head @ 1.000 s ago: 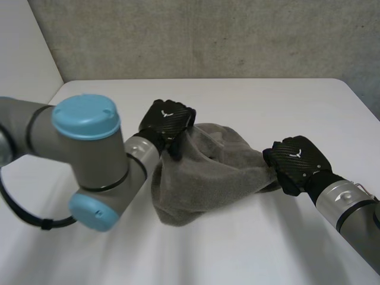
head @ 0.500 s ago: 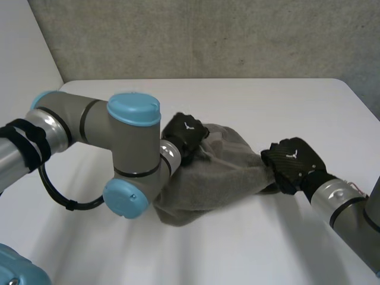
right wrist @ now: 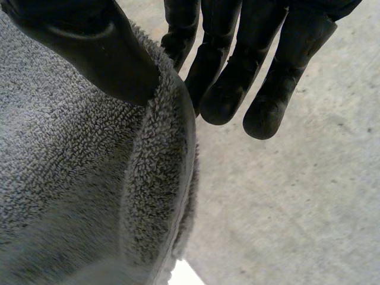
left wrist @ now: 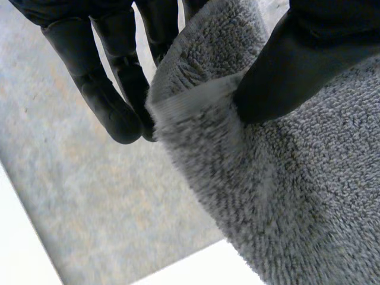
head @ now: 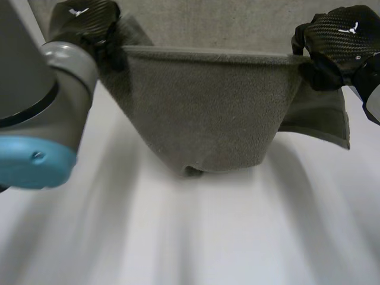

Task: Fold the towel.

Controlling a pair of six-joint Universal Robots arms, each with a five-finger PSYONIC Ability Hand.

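In the head view, the two hands are holding the grey towel [head: 202,113] up above the white tabletop [head: 208,249], its top edge stretching tight between them. The left hand [head: 83,24] is clutching the top left corner. The right hand [head: 338,35] is clutching the top edge at the right, with a flap of cloth hanging down beyond it. The towel's middle is sagging low; whether it is touching the tabletop, I cannot tell.

In the left wrist view, the left hand's thumb [left wrist: 297,65] is pressing the towel's hemmed edge against the fingers [left wrist: 113,89], which are curling round behind the cloth.

In the right wrist view, the right hand's thumb [right wrist: 101,53] is bearing down on the folded edge of the towel, pinching it against the fingers [right wrist: 225,89] behind.
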